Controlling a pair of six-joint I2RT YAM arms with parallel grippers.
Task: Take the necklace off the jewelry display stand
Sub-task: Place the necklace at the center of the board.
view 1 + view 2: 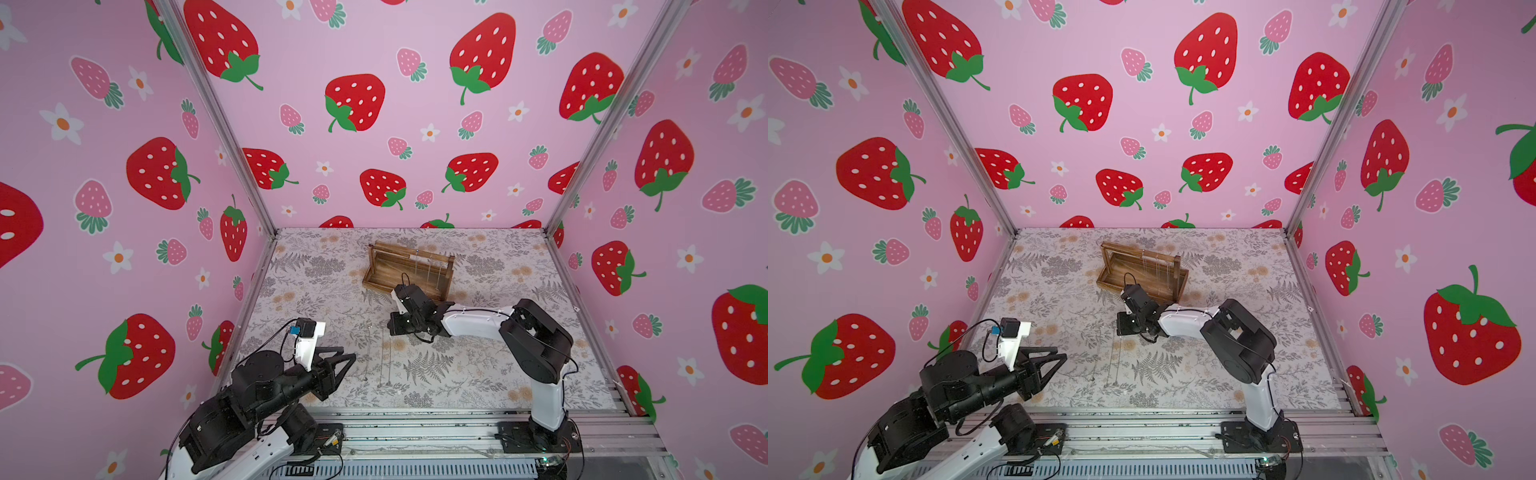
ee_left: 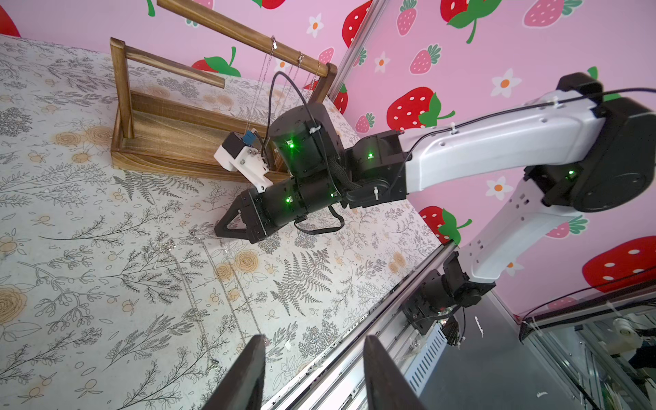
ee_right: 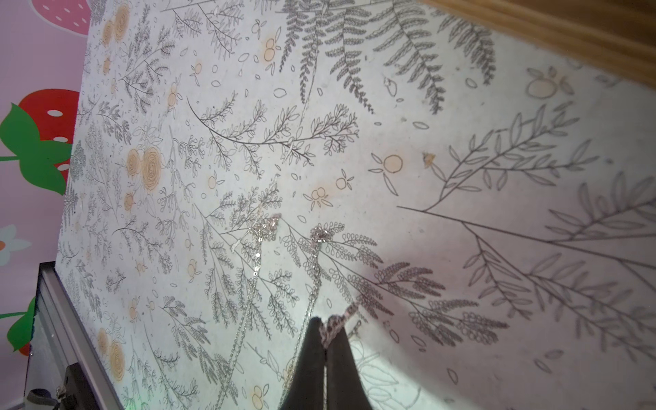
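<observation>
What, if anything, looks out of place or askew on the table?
The jewelry display stand sits turned at an angle to the edges of the table. Thin chains lie loose on the floral surface, their ends bunched in small heaps. The right tool is pinching one necklace.

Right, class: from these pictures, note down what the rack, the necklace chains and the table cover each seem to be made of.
Rack: wood, stained brown, with visible grain streaks.
Necklace chains: probably metal, silvery and shiny; the tiny links glint.
Table cover: likely printed paper or vinyl, matte, with flat leaf and flower drawings; which of the two is unclear.
</observation>
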